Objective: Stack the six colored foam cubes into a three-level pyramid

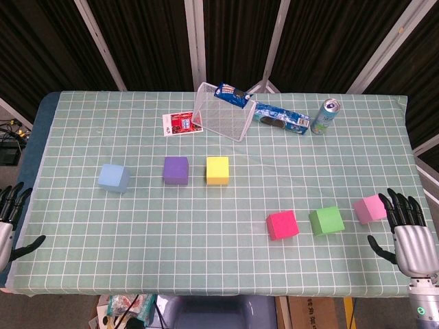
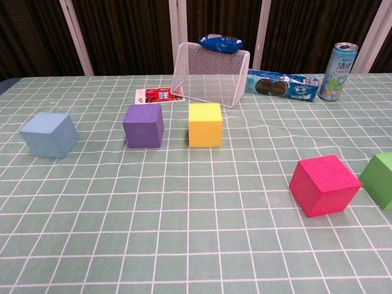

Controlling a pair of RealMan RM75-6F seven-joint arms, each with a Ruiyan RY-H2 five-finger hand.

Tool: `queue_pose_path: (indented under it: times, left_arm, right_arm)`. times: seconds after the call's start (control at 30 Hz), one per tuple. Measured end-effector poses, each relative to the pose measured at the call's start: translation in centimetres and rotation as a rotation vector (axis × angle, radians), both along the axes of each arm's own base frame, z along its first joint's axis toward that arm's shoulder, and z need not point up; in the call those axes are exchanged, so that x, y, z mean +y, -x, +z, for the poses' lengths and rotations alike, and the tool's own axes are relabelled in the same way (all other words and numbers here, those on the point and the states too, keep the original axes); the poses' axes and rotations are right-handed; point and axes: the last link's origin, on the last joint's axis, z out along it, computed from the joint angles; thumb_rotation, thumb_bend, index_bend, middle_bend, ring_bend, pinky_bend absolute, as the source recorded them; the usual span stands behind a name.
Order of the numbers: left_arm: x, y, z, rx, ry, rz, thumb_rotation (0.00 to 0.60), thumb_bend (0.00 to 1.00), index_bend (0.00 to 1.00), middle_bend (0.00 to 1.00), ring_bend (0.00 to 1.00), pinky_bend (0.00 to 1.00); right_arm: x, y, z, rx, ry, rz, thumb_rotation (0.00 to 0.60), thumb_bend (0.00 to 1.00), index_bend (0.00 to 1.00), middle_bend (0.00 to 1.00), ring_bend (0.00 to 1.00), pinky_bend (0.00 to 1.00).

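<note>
I am seeing all six cubes lying singly on the table [image 1: 82,260], none stacked. The pink cube [image 1: 370,208] is sitting just beside my right robot hand [image 1: 407,230], whose fingers are spreading open and holding nothing. Leftward from that robot hand, the green cube [image 1: 326,221] and red cube [image 1: 282,225] are lying in line. The yellow cube [image 1: 217,170], purple cube [image 1: 175,171] and blue cube [image 1: 114,177] are lying well apart from it. My left robot hand [image 1: 9,218] is hovering open at the table's edge.
</note>
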Motion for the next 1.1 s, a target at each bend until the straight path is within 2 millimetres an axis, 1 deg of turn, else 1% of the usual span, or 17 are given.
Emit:
queue_pose_path:
  times: [0.5,0.87,1.1]
  left_arm:
    - [-0.28,0.33,0.30,-0.016,-0.002,0.021,0.600,0.00,0.00,0.00,0.00,0.02]
    - [-0.07,0.28,0.15,-0.022,0.002,0.031,0.600,0.00,0.00,0.00,0.00,0.02]
    - [0.48,0.35,-0.32,-0.030,0.013,0.050,0.600,0.00,0.00,0.00,0.00,0.02]
  right_arm:
    - [-0.04,-0.14,-0.34,0.000,-0.014,-0.001,0.600,0.31,0.00,0.00,0.00,0.00]
    - [-0.32,-0.04,-0.58,-0.001,-0.022,-0.015,0.600,0.31,0.00,0.00,0.00,0.00]
    - [-0.86,0.05,-0.69,-0.014,0.003,-0.017,0.600,0.31,0.00,0.00,0.00,0.00]
